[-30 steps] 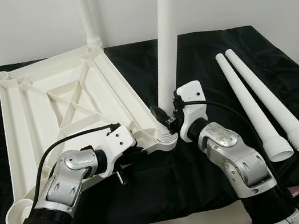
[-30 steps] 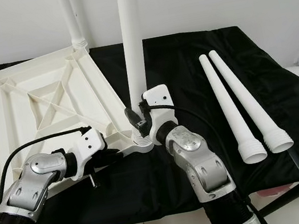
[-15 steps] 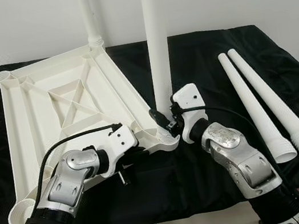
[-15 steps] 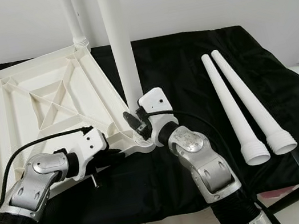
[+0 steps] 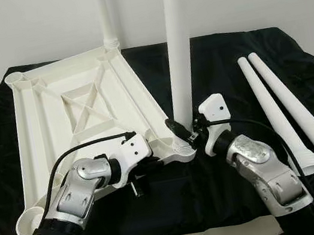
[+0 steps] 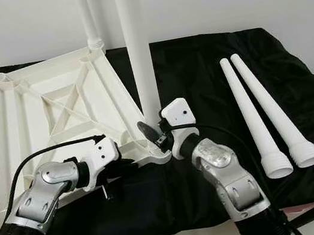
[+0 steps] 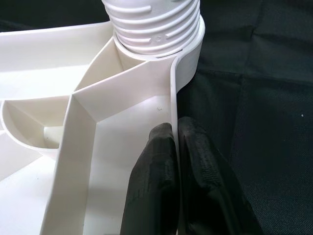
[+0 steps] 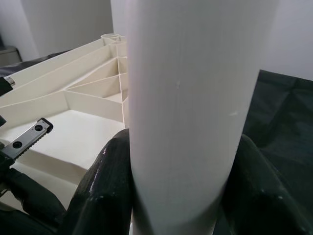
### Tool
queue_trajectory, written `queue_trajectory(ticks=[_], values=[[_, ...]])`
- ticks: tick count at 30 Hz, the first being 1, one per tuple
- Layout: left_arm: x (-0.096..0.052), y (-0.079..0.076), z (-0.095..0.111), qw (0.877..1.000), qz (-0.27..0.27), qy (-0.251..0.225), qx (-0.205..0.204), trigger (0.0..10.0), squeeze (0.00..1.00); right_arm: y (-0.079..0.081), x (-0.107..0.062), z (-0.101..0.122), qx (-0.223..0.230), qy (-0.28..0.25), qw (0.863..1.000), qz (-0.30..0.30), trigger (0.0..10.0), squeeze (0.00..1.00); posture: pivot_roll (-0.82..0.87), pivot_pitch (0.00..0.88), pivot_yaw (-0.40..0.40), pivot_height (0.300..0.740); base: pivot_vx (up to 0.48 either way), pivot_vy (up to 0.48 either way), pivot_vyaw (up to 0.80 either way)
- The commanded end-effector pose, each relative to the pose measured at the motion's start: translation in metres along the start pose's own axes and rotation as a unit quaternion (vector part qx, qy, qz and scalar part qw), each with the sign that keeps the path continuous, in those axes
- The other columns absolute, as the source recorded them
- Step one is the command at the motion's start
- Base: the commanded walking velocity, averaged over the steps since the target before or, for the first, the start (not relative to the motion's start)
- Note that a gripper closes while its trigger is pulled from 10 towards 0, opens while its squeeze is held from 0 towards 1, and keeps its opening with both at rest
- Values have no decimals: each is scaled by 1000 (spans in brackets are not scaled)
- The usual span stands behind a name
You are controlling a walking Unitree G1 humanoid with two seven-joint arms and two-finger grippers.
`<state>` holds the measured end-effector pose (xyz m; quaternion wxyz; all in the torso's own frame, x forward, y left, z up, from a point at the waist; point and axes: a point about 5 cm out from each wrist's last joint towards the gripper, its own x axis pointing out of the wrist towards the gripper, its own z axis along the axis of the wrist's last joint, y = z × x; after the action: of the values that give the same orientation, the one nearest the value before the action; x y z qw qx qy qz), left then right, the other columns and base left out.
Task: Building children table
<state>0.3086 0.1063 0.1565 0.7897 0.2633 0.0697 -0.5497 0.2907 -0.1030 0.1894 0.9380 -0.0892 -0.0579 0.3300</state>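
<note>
1. Tabletop (image 5: 76,107) lies upside down at 10 o'clock; one leg (image 5: 106,17) stands at its far corner.
2. My right gripper (image 5: 185,132) grasps the second leg (image 5: 179,40) in the near socket; my left gripper (image 7: 171,152) pinches the rim.
3. Two loose legs (image 5: 283,107) wait at 3 o'clock.

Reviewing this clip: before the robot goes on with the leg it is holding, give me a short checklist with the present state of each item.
1. Right claw clamped around the upright leg near its base: ok.
2. Left claw pinching the rim of the upturned tabletop beside that corner socket: ok.
3. Leg's ribbed end sitting in the corner socket: ok; seated fully home: cannot tell.
4. Leg standing close to vertical: ok.
5. Far-corner leg already standing in its socket: ok.
6. Two spare legs lying together on the black cloth, on the robot's right: ok.
</note>
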Motion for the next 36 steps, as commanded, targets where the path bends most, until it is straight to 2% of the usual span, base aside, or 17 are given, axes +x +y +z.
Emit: queue_trajectory(ticks=[1, 5, 7, 15, 18, 24, 25, 28, 33, 36], values=[[-13, 18, 8, 998, 61, -12, 17, 0, 0, 15, -22, -74, 50, 173, 982, 61, 10000, 0, 4, 143, 9, 740, 0, 0, 0], [-17, 18, 7, 998, 61, -10, 16, 0, 0, 13, -27, -72, 38, 162, 982, 85, 10000, 0, 13, 147, 1, 740, 0, 0, 0], [-24, 21, 4, 998, 60, -1, 19, 0, 0, 13, -32, -70, 44, 150, 982, 102, 10000, 0, 15, 150, 1, 740, 0, 0, 0], [-34, 27, 1, 998, 61, 12, 24, 0, 0, 13, -38, -67, 51, 135, 981, 127, 10000, 0, 14, 154, 7, 740, 0, 0, 0], [-34, 28, 1, 998, 62, 12, 25, 0, 0, 6, -41, -67, 54, 128, 983, 122, 10000, 0, 14, 155, 8, 740, 0, 0, 0], [-34, 28, 1, 998, 63, 11, 24, 0, 0, 5, -43, -66, 59, 123, 983, 123, 10000, 0, 13, 155, 8, 740, 0, 0, 0], [-34, 30, 2, 998, 65, 9, 21, 0, 0, 4, -45, -63, 65, 105, 985, 120, 10000, 0, 9, 157, 8, 740, 0, 0, 0], [-35, 31, 2, 998, 66, 7, 19, 0, 0, 5, -45, -61, 68, 96, 986, 120, 10000, 0, 9, 157, 9, 740, 0, 0, 0], [-33, 30, 7, 998, 58, -10, 10, 0, 0, 11, -45, -44, 74, 42, 986, 140, 10000, 0, 10, 155, 8, 740, 0, 0, 0], [-32, 29, 8, 998, 58, -15, 7, 0, 0, 12, -45, -42, 78, 37, 986, 144, 10000, 0, 10, 155, 8, 740, 0, 0, 0]])
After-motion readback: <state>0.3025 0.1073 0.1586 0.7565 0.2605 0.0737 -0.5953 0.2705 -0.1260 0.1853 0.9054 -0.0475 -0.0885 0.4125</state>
